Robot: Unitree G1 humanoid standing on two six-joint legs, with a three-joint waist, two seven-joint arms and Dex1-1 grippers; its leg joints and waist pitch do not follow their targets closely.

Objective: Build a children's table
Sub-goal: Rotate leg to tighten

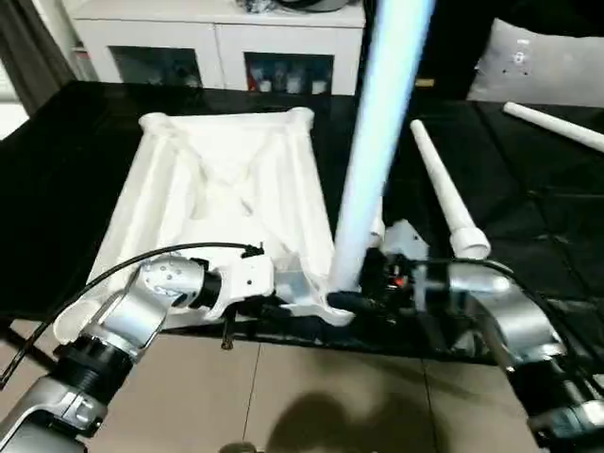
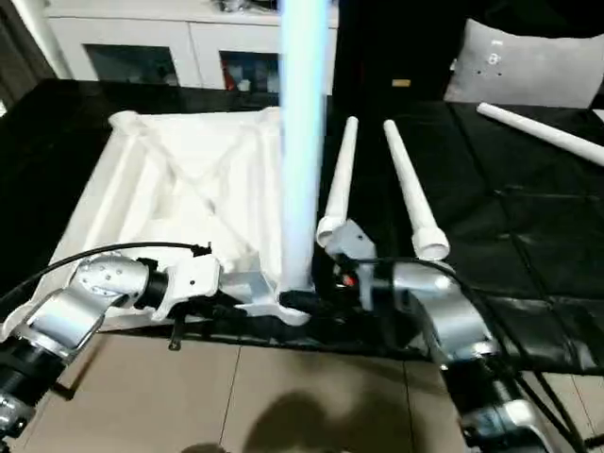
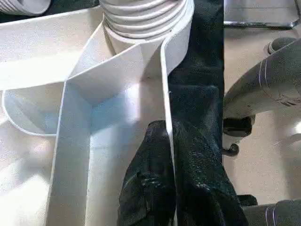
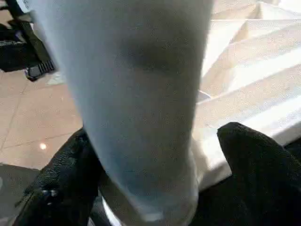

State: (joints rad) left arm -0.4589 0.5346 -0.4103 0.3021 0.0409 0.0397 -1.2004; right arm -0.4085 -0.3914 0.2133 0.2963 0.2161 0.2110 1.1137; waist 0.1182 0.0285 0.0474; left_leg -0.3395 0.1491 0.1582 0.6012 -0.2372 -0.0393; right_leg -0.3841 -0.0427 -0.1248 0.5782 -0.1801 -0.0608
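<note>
The tabletop (image 1: 222, 203) lies upside down on the black counter (image 1: 528, 236), ribbed underside up, and one table leg (image 1: 377, 142) stands upright in the near corner socket (image 3: 141, 19) at the counter's front edge, closest to the robot. The step in hand looks like seating this first leg. The left end effector (image 3: 171, 188) is closed on the thin rim of the tabletop just beside that socket, one black finger on each side of the wall, steadying the piece. The right end effector (image 4: 141, 179) has its fingers set wide on either side of the upright leg near its base; a gap shows between the leg and one finger (image 4: 254, 160), so whether it grips or only brackets the leg cannot be told. The next move probably calls for checking that the leg sits fully home in its socket, then reaching for a loose leg. Two spare legs (image 2: 411, 189) lie side by side on the counter just beyond the right arm, and another leg (image 1: 557, 127) lies well apart. Behind the counter, a white cabinet (image 1: 217, 42) with glass doors holds small items too blurred to name.
</note>
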